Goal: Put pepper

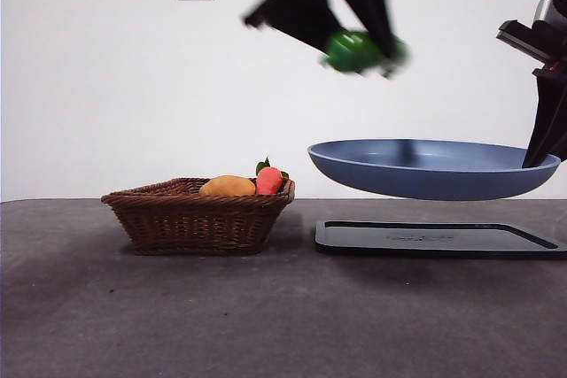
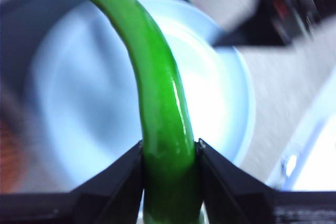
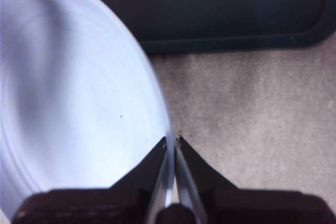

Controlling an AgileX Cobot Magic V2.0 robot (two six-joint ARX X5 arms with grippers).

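Left gripper (image 2: 169,156) jaws clamp the glossy, curved green pepper (image 2: 157,103) near its thick end, held in the air above the smooth blue plate (image 1: 425,174). Right gripper (image 3: 171,142) jaws pinch the plate's thin rim, holding it off the worktop above a flat black tray (image 1: 438,239). Woven wicker basket (image 1: 199,219) sits beside the tray.

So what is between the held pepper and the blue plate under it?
Nothing: in the front view only bare wall shows between the pepper, shut in the left pincer, and the blue plate, which the right pincer holds.
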